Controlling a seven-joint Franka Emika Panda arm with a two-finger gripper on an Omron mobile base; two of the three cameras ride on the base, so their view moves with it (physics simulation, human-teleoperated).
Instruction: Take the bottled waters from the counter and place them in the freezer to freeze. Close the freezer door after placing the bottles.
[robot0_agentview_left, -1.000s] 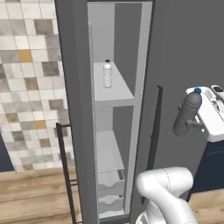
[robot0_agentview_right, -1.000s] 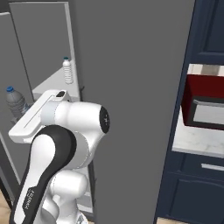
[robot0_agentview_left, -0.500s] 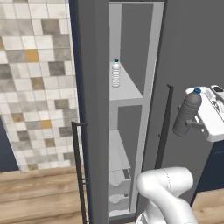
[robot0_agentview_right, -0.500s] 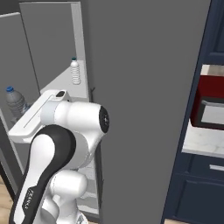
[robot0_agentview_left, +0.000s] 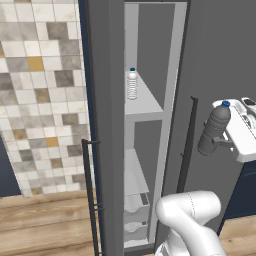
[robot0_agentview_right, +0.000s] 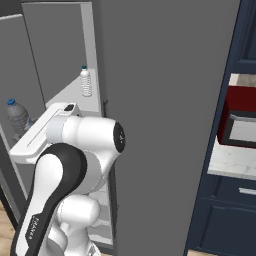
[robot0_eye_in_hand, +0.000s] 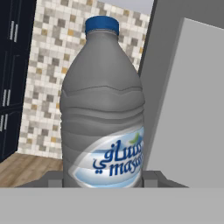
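My end effector is pinching the grey bottle low on its body, upright, blue cap on top. I see it in front of the grey panel just right of the open freezer. Inside the freezer, the clear ribbed bottle stands upright on the upper white shelf. The lower drawers look pale; I cannot tell their content.

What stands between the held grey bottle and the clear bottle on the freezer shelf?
In the left base view, the freezer's grey side wall and dark bar handle stand between grey bottle and clear bottle.
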